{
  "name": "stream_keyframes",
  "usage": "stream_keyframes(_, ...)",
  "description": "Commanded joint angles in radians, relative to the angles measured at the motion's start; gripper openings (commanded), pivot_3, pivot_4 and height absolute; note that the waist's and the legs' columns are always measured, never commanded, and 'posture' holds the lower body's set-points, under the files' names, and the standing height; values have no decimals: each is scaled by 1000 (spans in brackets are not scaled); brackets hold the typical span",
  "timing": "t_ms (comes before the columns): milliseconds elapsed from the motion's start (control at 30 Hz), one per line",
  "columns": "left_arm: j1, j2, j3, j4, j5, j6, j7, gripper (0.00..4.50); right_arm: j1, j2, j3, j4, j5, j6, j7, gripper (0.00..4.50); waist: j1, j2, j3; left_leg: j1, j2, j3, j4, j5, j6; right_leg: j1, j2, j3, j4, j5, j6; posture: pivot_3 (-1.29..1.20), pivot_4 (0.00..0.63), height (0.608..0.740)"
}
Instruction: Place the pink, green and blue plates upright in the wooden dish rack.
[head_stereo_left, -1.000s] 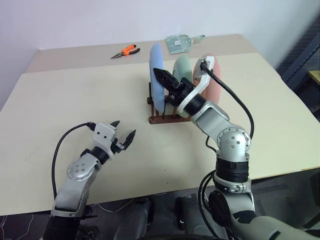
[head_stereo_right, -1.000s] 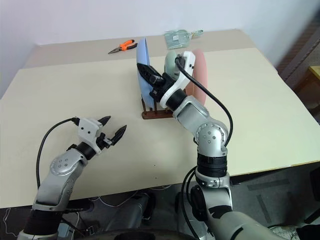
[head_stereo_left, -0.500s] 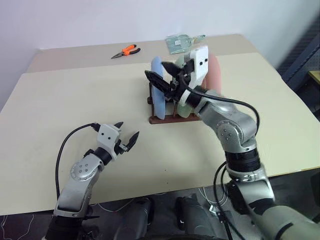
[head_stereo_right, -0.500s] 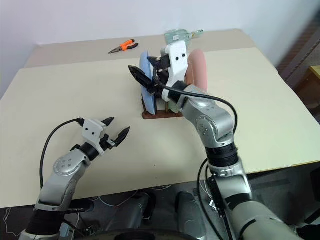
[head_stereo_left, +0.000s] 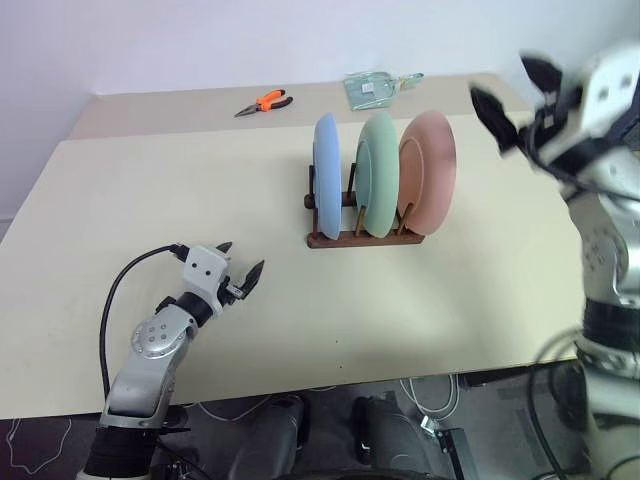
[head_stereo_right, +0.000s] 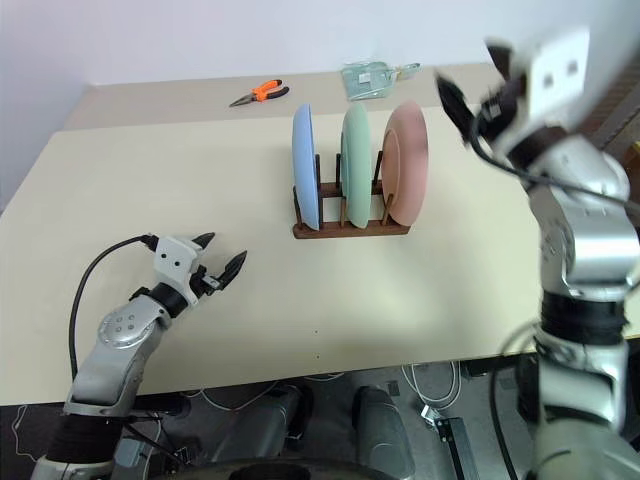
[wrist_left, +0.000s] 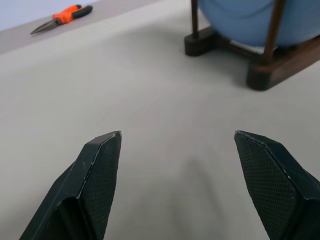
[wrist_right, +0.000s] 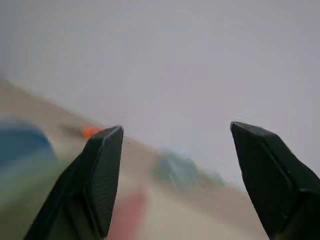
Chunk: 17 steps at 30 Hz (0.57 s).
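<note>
The blue plate (head_stereo_left: 325, 178), the green plate (head_stereo_left: 378, 172) and the pink plate (head_stereo_left: 430, 165) all stand upright side by side in the dark wooden dish rack (head_stereo_left: 362, 238) on the table. My right gripper (head_stereo_left: 508, 90) is raised well to the right of the pink plate, open and empty. Low over the table at the near left, my left gripper (head_stereo_left: 240, 272) is open with nothing in it. In the left wrist view the rack's base (wrist_left: 270, 64) and the blue plate's lower edge (wrist_left: 240, 22) lie ahead of its fingers.
Orange-handled pliers (head_stereo_left: 262, 102) lie at the far edge of the beige table (head_stereo_left: 180, 190). A clear plastic packet (head_stereo_left: 375, 87) rests behind the rack. The table's right edge runs below my right arm.
My right gripper let go at the plates, opened, and swung up and far to the right, clear of the rack. The green plate now stands straight. The camera view shifted slightly.
</note>
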Motion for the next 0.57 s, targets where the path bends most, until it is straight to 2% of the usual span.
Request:
stream_keyframes(33,-7,11,30,28,20,-45,5,3703,141,-20,-37,66,-43,-46,36,3481,-5,2,1,0,0,1,0,0,0,0,0,0,0,0,0,0,150,727)
stream_keyframes(133,0,13,32,23,28,-47,2,3703,249,-8,16,97,-77,-106,87,3481,-17,10,2,0,0,2,1,0,1,-1,0,2,1,0,0,0,150,727)
stream_keyframes(200,12,15,37,18,34,-45,5,3703,277,16,39,125,-93,-147,98,3481,-23,10,2,1,1,3,2,0,1,-1,0,2,2,0,0,0,150,727)
stream_keyframes(567,69,3,59,-38,52,-19,48,3703,179,74,78,324,-128,-261,104,3481,-9,10,2,1,1,3,4,0,0,0,0,1,2,0,0,0,150,727)
